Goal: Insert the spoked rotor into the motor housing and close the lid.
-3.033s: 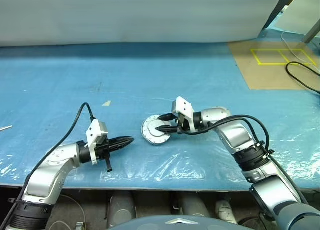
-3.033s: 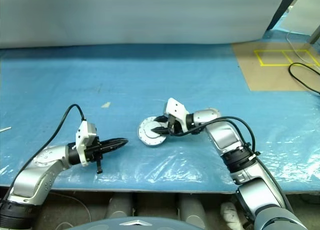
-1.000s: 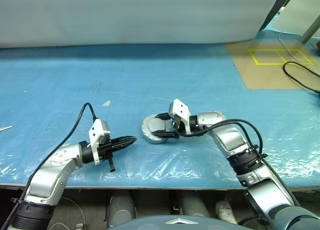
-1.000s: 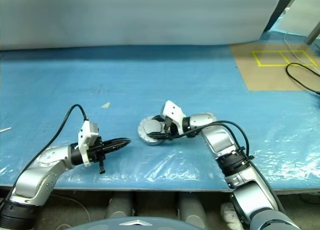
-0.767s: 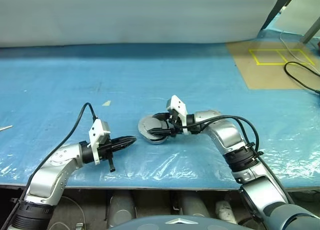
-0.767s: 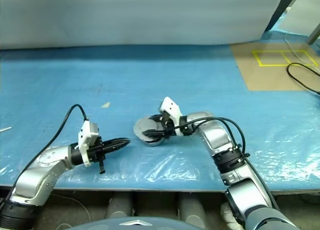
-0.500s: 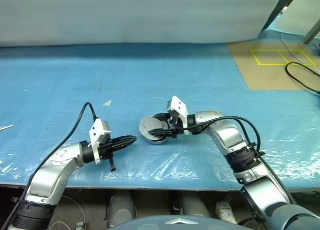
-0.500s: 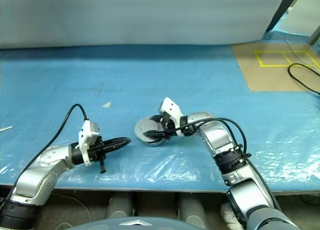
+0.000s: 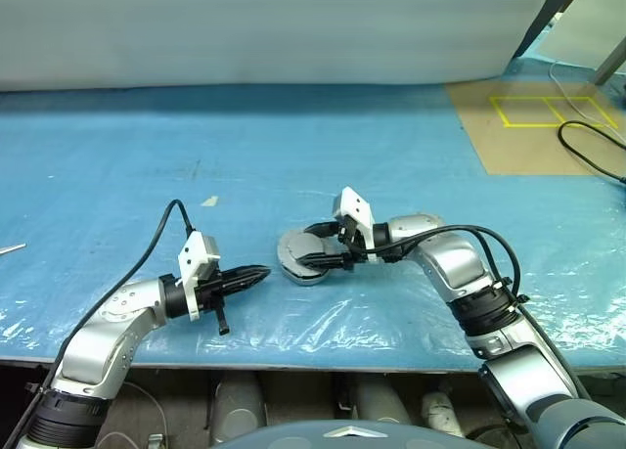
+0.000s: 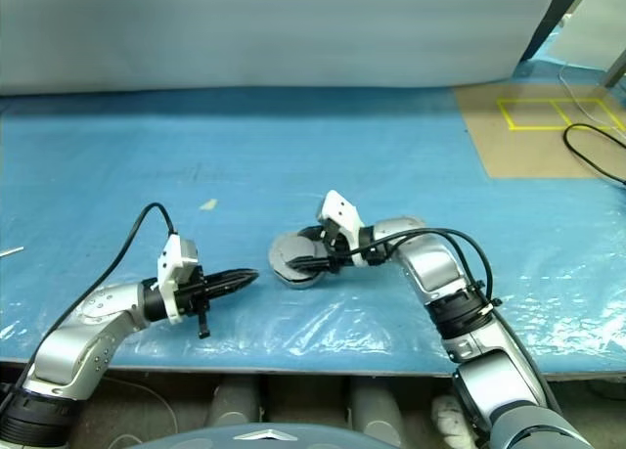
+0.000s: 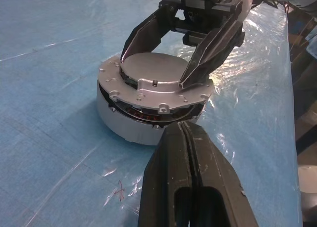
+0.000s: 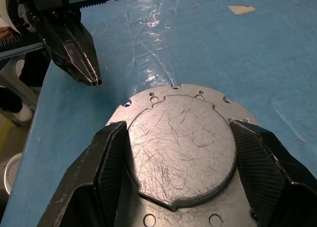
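Black fingers of the left gripper (image 9: 256, 272) pressed together on nothing, poised at about eight o'clock from the work, apart from it and pointing toward it. Just past that tip: motor housing (image 11: 130, 125), a shallow grey cup on the blue plastic-covered table (image 9: 117, 156), copper-brown windings (image 11: 148, 117) visible in a thin gap under the top disc. Lid (image 12: 181, 138) folded down over the cup, plain scratched grey face up, not quite seated on the near side as seen from the left wrist. Right gripper (image 9: 310, 246) reaching in from three o'clock, jaws spread wide and straddling the raised round centre of the lid, one finger on each side; contact with the metal likely but hard to confirm. Spoked rotor presumably already inside, though hidden beneath the lid and not verifiable. Farther off, at two o'clock, a brown board (image 9: 533, 126) with yellow tape (image 9: 548, 110) and a black cable (image 9: 597, 146).

Step in hand, by judgement: closing the lid, nearly done. Next move calls for a downward press to shut the remaining gap, then a clean release.
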